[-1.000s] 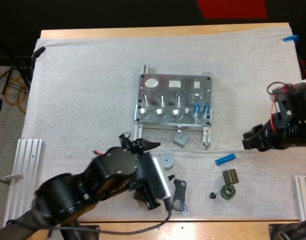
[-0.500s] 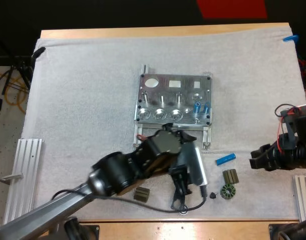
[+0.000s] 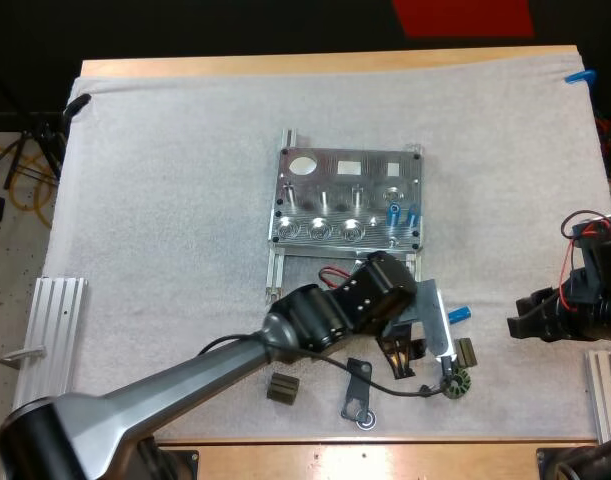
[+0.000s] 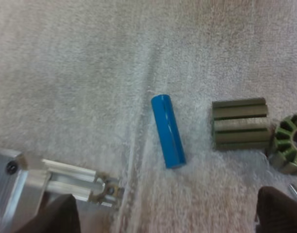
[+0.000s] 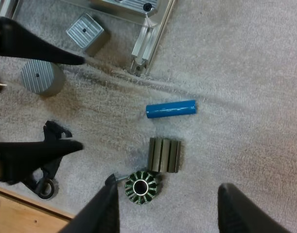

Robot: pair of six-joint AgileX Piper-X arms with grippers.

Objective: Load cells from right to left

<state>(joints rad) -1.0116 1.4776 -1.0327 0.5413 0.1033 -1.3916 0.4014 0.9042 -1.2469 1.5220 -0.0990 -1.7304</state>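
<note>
Now my left gripper (image 4: 170, 213) hangs wide open and empty over the blue cell (image 4: 167, 131), which lies at four o'clock from the metal fixture (image 3: 347, 200); my right gripper (image 5: 170, 208) gapes empty too.

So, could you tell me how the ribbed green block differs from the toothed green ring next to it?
The ribbed block is rectangular, the toothed ring round with a central hole. The block's ridges run straight and parallel; the ring's teeth fan out radially. The block lies beside the blue cylinder, the ring farther from it. Both are dark green and rest on the mat.
</note>
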